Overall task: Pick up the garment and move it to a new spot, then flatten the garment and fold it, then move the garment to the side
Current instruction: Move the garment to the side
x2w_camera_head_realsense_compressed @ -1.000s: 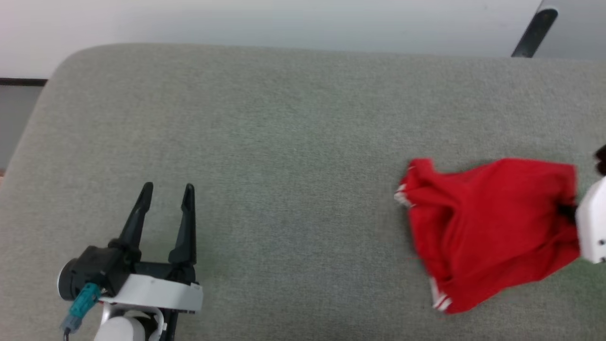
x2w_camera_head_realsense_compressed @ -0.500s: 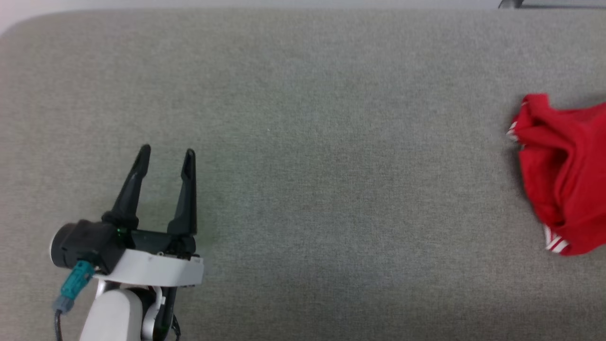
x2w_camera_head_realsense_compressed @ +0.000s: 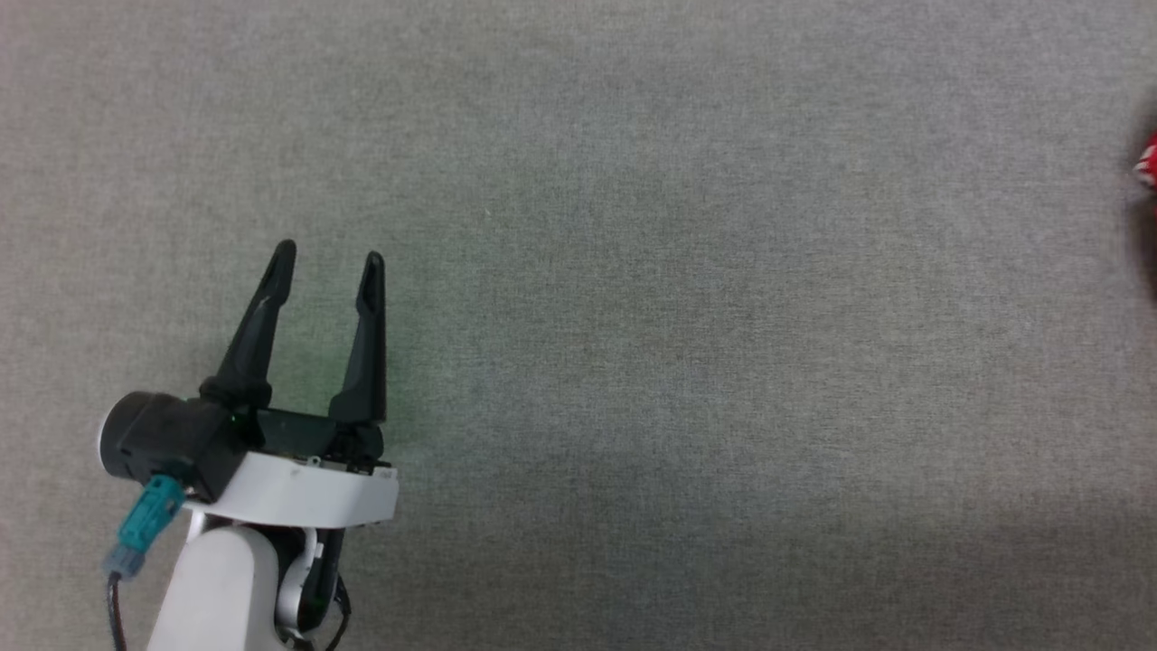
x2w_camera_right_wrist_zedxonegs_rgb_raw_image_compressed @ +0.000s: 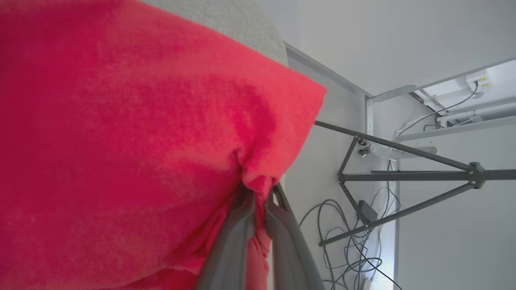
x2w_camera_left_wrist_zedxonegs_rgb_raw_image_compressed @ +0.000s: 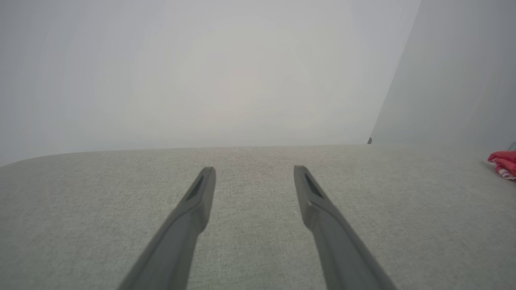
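The red garment hangs bunched in the right wrist view, a fold of its cloth pinched between the nearly closed fingers of my right gripper. A sliver of the garment with red-white trim peeks in at the head view's right edge, and the garment lies far right in the left wrist view. My left gripper hovers open over the grey fabric surface at lower left, with nothing between its fingers.
The grey fabric surface stretches wide around the left gripper. Beyond its edge in the right wrist view stand a dark tripod frame and loose cables on the floor.
The head camera has tipped down, and my right gripper has carried the garment to the right edge of view and the surface's far edge left the picture. The left gripper stays open.
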Controlling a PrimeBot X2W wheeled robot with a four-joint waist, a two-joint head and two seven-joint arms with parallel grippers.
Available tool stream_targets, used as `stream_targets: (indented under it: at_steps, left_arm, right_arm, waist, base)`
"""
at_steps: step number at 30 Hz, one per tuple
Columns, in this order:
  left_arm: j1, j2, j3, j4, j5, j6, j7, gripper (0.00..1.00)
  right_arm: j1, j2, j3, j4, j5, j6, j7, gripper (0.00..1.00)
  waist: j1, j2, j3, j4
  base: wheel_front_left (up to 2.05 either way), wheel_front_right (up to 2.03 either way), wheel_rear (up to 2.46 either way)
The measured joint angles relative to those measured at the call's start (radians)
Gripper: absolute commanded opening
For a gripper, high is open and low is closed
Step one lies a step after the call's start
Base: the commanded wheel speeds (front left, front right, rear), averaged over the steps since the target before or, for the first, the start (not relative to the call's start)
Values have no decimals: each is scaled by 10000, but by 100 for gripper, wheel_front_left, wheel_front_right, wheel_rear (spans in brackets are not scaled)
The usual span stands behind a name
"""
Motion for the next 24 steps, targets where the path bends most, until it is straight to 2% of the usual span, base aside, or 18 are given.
stream_targets:
  at_steps: [5, 14, 16, 17, 19, 20, 21, 22, 24]
  left_arm:
    - [-99, 25, -67, 31, -2, 0, 0, 100]
    - [-125, 125, -121, 102, -46, 0, -2, 100]
    - [-126, 130, -115, 144, -46, 0, 0, 100]
    - [-125, 132, -107, 157, -46, 0, 0, 100]
    - [-113, 130, -88, 209, -46, 0, 0, 100]
    - [-101, 128, -75, 238, -46, 0, 0, 100]
    - [-81, 128, -63, 265, -46, 0, 0, 100]
    - [-50, 123, -52, 274, -46, 0, 0, 100]
    - [41, 107, -23, 316, -48, 0, 0, 100]
  right_arm:
    - [-255, 121, -188, 757, -487, 0, -326, 0]
    - [-400, 901, -600, 1774, -1035, 0, -732, 1]
    - [-446, 1058, -700, 1935, -1158, 0, -798, 15]
    - [-482, 1122, -767, 1998, -1202, 0, -869, 30]
    - [-511, 1239, -890, 2109, -1350, 0, -913, 50]
    - [-514, 1302, -943, 2142, -1409, 0, -938, 73]
    - [-524, 1375, -1003, 2173, -1455, 0, -957, 93]
    - [-552, 1434, -1020, 2190, -1501, 0, -951, 100]
    - [-584, 1542, -1055, 2173, -1638, 0, -966, 100]
  waist:
    - [0, 0, 84, 98]
    - [0, 0, 74, 218]
    - [-1, 0, 34, 223]
    - [0, 0, 5, 222]
    - [0, 0, -78, 211]
    - [0, 0, -132, 202]
    - [0, 0, -194, 189]
    - [0, 0, -260, 175]
    - [-1, 0, -417, 140]
  base:
    - [0, 0, 0]
    - [0, 0, 0]
    - [0, 0, 0]
    - [0, 0, 0]
    - [0, 0, 0]
    - [0, 0, 0]
    - [0, 0, 0]
    - [0, 0, 0]
    - [0, 0, 0]
